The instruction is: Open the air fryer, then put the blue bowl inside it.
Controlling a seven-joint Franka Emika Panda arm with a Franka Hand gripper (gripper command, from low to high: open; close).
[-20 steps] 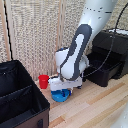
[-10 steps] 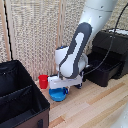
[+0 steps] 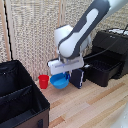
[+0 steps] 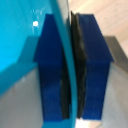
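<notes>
My gripper point(image 3: 63, 73) is shut on the rim of the blue bowl point(image 3: 60, 81) and holds it tilted a little above the wooden table, next to the red cup point(image 3: 44, 81). In the wrist view the two dark blue finger pads point(image 4: 50, 70) clamp the thin wall of the blue bowl point(image 4: 20, 40) at my gripper point(image 4: 70, 22). The black air fryer point(image 3: 111, 42) stands at the exterior view's right, with its drawer point(image 3: 102, 70) pulled out toward the bowl. I cannot make out the air fryer handle.
A dark navy flat slab point(image 3: 78, 78) stands just beside the bowl, between it and the drawer. A black fabric compartment bin point(image 3: 20, 100) fills the exterior view's lower left. A slatted wall point(image 3: 30, 35) runs behind. Cables hang by the air fryer.
The gripper has risen with the blue bowl in it; the bowl has come up off the table. The red cup has not moved.
</notes>
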